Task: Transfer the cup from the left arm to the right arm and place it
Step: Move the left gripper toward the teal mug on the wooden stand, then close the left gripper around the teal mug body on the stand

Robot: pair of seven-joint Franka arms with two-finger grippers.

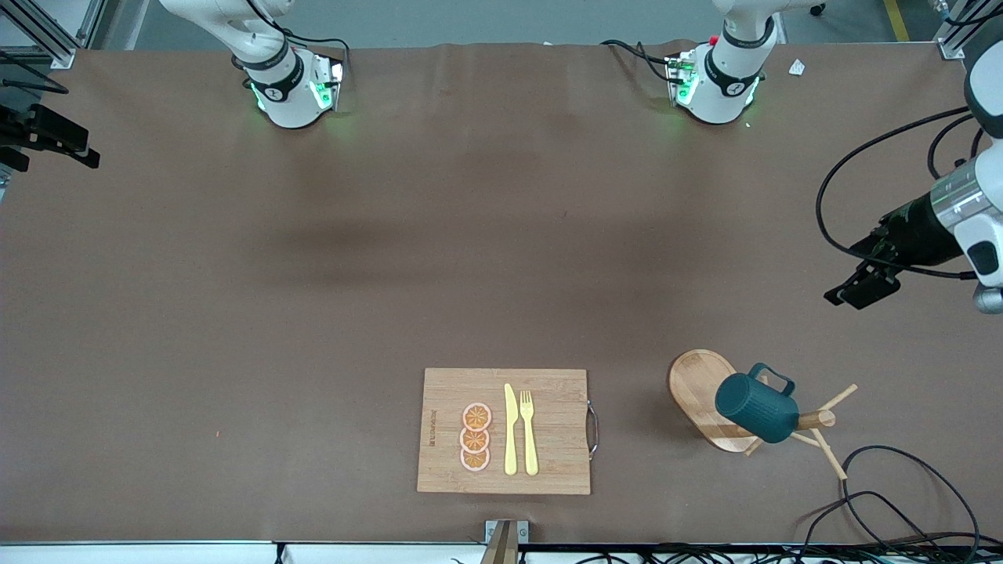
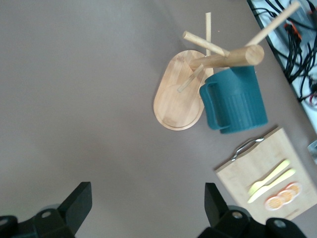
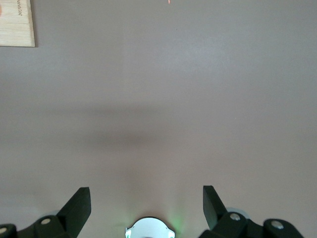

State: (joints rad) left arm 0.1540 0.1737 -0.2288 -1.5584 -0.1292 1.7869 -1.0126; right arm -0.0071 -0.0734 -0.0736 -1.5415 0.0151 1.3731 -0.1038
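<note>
Teal and ribbed, the cup [image 1: 757, 408] hangs on a peg of the wooden mug tree [image 1: 815, 421], its loop handle turned toward my bases and its body over the tree's oval wooden base [image 1: 693, 388]. The tree stands toward my left arm's end of the desk [image 1: 313, 313], in the strip nearest the front camera, with several thin pegs sticking out around the cup. From my left wrist view the cup [image 2: 237, 101] is well apart from my fingers, with only bare desk between us. My left gripper [image 1: 860, 287] hovers with its jaws spread wide and nothing in them, over the desk's edge at my left arm's end; the fingers [image 2: 77, 204] frame open brown surface. A loop of black cable [image 1: 901, 501] lies on the desk just beside the tree's pegs, close to the front edge. Toward the middle of the desk, beside the tree, sits a bamboo cutting board [image 1: 548, 470] with a metal handle [image 1: 593, 428] on the side facing the tree; on it lie three orange slices [image 1: 475, 438], a yellow knife [image 1: 510, 430] and a yellow fork [image 1: 529, 431]. My right gripper [image 1: 47, 137] waits at the edge at my right arm's end, also spread wide and empty, its fingers [image 3: 78, 206] over plain desk with one corner of the board [image 3: 17, 22] in sight. Most of the desk between my bases and the board is bare.
</note>
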